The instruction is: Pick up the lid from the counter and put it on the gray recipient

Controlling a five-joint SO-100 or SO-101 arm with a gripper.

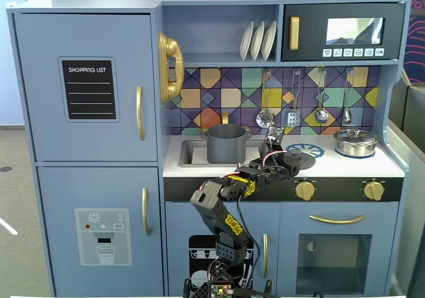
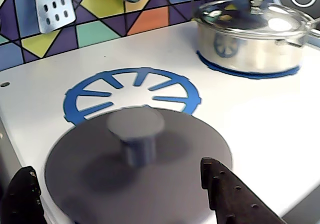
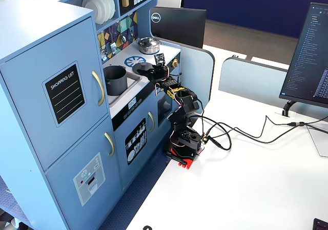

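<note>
Lid (image 2: 140, 169): flat on the tabletop (image 2: 260, 119), overlapping the burner print's (image 2: 132, 92) near edge.
Jaws: wide open, straddling the lid, gripping nothing.
Pot (image 1: 226, 143): left of the print.

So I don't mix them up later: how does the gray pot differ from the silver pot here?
The gray pot is matte, tall and open-topped; its lid lies on the counter between the gripper fingers. The silver pot is shiny, lower, and has its lid on. The gray pot sits at the sink; the silver pot stands on a blue burner print. Both are round.
</note>
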